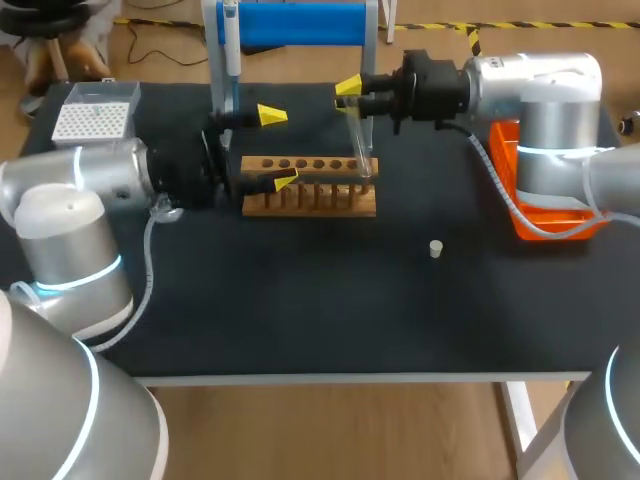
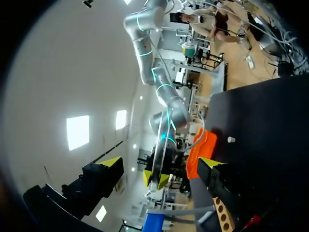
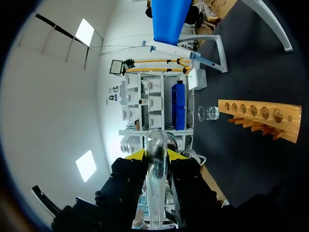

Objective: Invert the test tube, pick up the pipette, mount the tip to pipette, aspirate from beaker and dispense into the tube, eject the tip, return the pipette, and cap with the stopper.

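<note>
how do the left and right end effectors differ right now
The left end effector is open with nothing between its fingers, while the right end effector is shut on a glass test tube. The left one sits at the left end of the wooden rack; the right one is by its right end. Both have yellow fingertips and are close to the rack.

Blk table [image 1: 330, 300], brown rack [image 1: 310, 200], orange bin [image 1: 505, 140] — blue stand bar [image 1: 305, 25], white stopper [image 1: 436, 248].
</note>
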